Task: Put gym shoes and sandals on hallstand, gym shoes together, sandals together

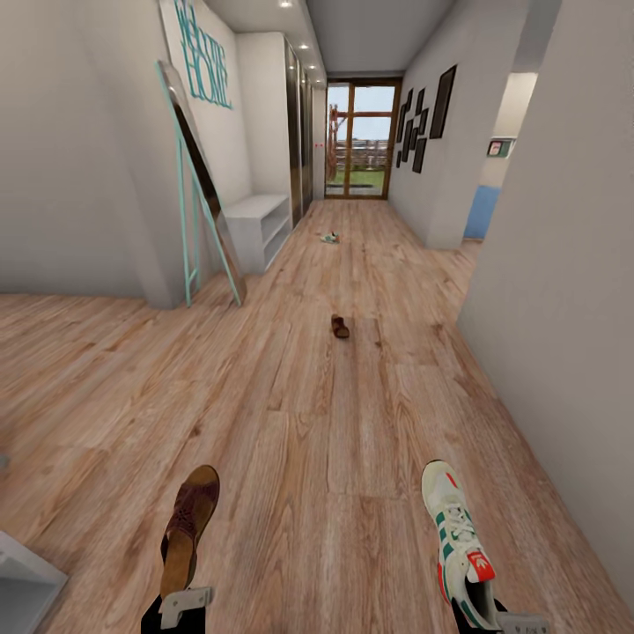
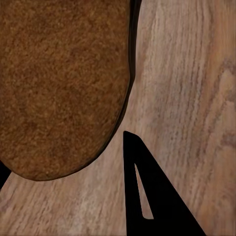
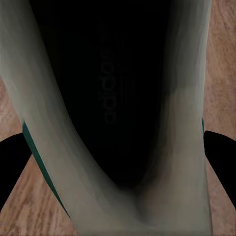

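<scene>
Head view down the corridor. Left gripper (image 1: pixel 183 597), lower left, pinches a sandal (image 1: pixel 187 521) at its heel, toe forward; right gripper (image 1: pixel 493 616), lower right, is clamped on a sneaker (image 1: pixel 456 537) at the heel collar. Second sandal (image 1: pixel 340 327) lies on the floor (image 1: pixel 335 440) mid-frame; second sneaker (image 1: pixel 329 237) farther up. Both shoes look light: the sandal flat and stiff-soled, the sneaker's padded collar likely yielding, so grip firmly.

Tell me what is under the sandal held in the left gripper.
Under the held sandal lies bare wood-plank floor; the left wrist view shows planks beside its sole. The left gripper grips its heel. The floor directly beneath the sole is covered, so unseen.
</scene>
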